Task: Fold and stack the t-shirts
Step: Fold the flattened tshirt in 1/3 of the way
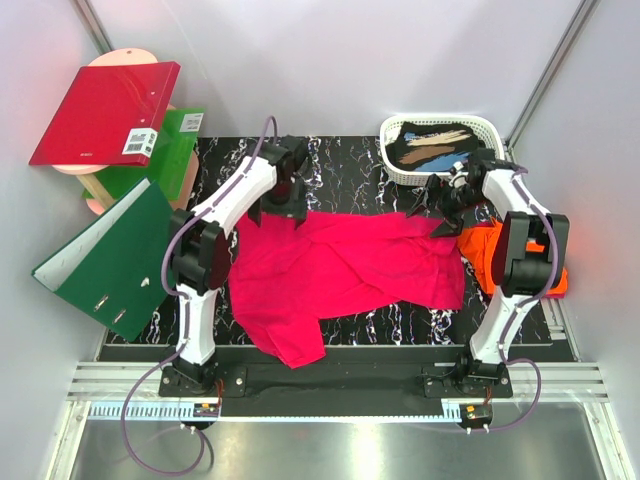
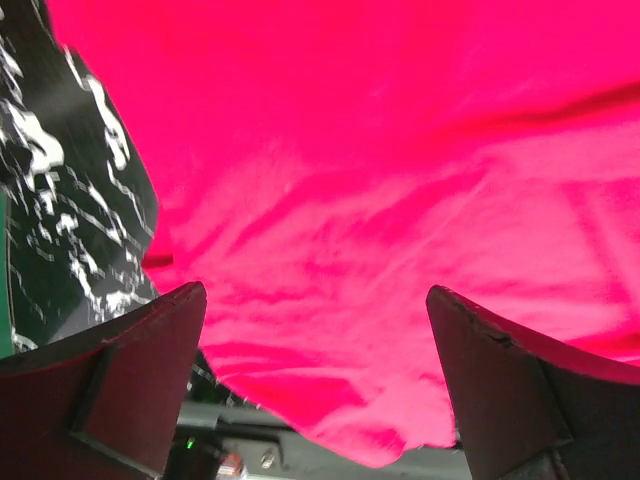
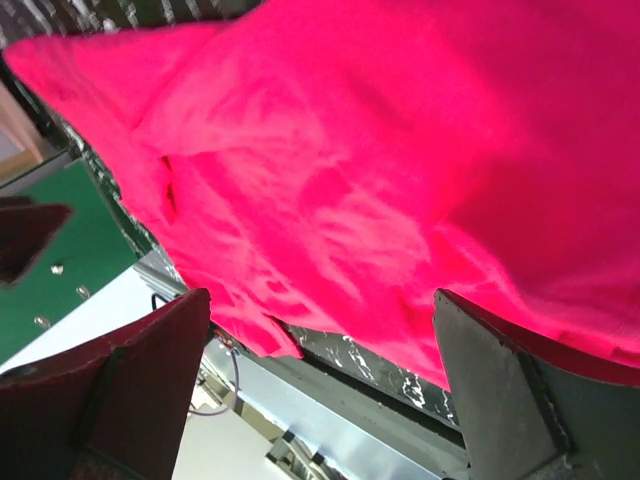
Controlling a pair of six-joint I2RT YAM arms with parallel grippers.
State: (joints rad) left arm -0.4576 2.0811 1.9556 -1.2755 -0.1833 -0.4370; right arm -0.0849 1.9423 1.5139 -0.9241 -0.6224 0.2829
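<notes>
Magenta t-shirt [image 1: 350,270] lies rumpled; left gripper [image 2: 315,300] and right gripper [image 3: 320,300] gape empty, apparently just above.

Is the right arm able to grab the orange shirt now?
Probably yes: the orange t-shirt lies right beside the right gripper, which is open and empty, and nothing seems to sit between them.

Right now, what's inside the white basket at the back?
The basket holds a dark cloth with tan, blue and white streaks, filling most of it. Whatever lies beneath that cloth is covered and cannot be seen.
</notes>
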